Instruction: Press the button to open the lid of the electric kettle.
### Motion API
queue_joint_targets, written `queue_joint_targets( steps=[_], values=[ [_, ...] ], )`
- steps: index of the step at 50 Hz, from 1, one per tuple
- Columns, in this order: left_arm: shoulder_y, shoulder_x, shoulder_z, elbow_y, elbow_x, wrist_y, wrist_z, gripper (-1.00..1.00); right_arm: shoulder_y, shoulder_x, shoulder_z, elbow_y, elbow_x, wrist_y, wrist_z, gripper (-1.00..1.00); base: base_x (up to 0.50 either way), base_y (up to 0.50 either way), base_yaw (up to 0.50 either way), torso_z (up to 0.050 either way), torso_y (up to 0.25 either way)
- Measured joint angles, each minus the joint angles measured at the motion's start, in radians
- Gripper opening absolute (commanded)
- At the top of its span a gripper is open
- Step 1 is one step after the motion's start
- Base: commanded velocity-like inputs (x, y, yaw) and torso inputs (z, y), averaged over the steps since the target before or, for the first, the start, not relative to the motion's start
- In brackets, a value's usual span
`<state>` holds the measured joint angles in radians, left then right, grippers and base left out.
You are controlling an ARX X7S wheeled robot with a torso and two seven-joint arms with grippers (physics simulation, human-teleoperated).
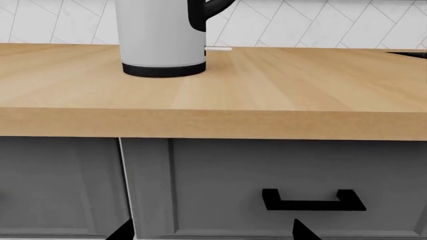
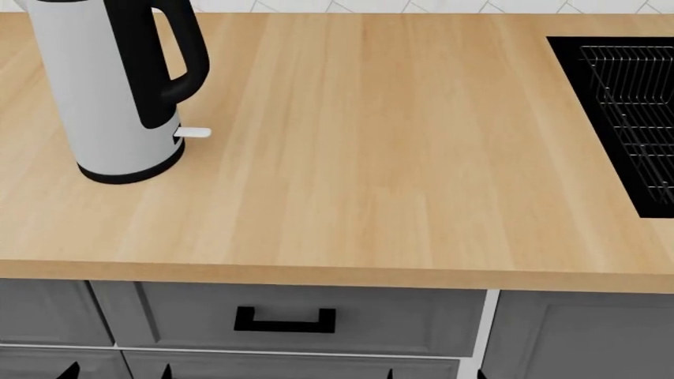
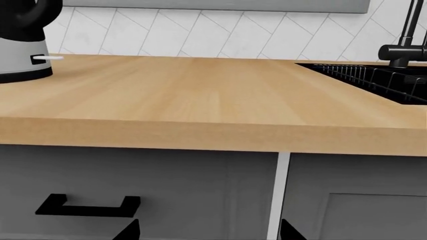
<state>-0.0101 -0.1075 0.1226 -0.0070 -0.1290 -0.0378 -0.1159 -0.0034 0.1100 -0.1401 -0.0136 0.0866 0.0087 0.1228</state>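
The electric kettle point(image 2: 106, 103) stands upright at the back left of the wooden counter point(image 2: 400, 158), light grey with a black loop handle point(image 2: 181, 63) and a black base ring. A flat white tab point(image 2: 195, 133) sticks out near its base. Its lower body also shows in the left wrist view point(image 1: 160, 35) and at the edge of the right wrist view point(image 3: 20, 55). The lid and the button are cut off above every view. My left gripper point(image 1: 212, 234) and right gripper point(image 3: 210, 234) are both open and empty, low in front of the grey drawers, below the counter's front edge.
A black sink with a wire rack point(image 2: 632, 103) is set in the counter at the right, with a black faucet point(image 3: 403, 45) behind it. A black drawer handle point(image 2: 284, 320) sits under the counter edge. A white tiled wall point(image 3: 200, 35) backs the counter.
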Motion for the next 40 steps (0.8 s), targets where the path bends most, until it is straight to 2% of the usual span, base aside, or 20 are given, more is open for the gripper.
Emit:
queue_joint_targets(
  steps=[8,14,19,25,28,32,36,40],
  values=[
    [0.008,-0.008,0.001,0.114,-0.033,-0.101,-0.033,1.00,0.002,0.011,-0.008,-0.086,0.016,0.066,0.018,1.00,0.00,0.00,0.00,0.010,0.000],
    [0.007,-0.019,0.019,0.274,-0.049,-0.257,-0.070,1.00,0.021,0.025,-0.003,-0.265,0.042,0.227,0.044,1.00,0.00,0.00,0.00,0.000,0.000],
    [-0.023,-0.026,0.021,0.439,-0.080,-0.463,-0.110,1.00,0.056,0.041,0.014,-0.457,0.078,0.416,0.071,1.00,0.00,0.00,0.00,0.000,0.000],
    [-0.156,-0.009,-0.025,0.670,-0.166,-0.839,-0.162,1.00,0.141,0.057,0.051,-0.693,0.159,0.699,0.127,1.00,0.00,0.00,0.00,0.000,0.000],
    [-0.246,-0.003,-0.076,0.761,-0.295,-1.021,-0.248,1.00,0.211,0.119,0.078,-0.781,0.306,0.809,0.262,1.00,0.00,0.00,0.00,0.000,0.000],
    [-0.360,-0.028,-0.152,0.816,-0.591,-1.191,-0.483,1.00,0.308,0.230,0.077,-0.864,0.577,0.873,0.486,1.00,0.00,0.00,0.00,0.000,0.000],
    [-0.438,-0.067,-0.197,0.846,-0.872,-1.293,-0.686,1.00,0.392,0.314,0.061,-0.919,0.801,0.911,0.664,1.00,0.00,0.00,0.00,0.000,0.000],
    [-0.508,-0.123,-0.212,0.855,-1.129,-1.337,-0.882,1.00,0.455,0.386,0.051,-0.957,0.977,0.925,0.800,1.00,0.00,0.00,0.00,0.000,0.000]
  ],
)
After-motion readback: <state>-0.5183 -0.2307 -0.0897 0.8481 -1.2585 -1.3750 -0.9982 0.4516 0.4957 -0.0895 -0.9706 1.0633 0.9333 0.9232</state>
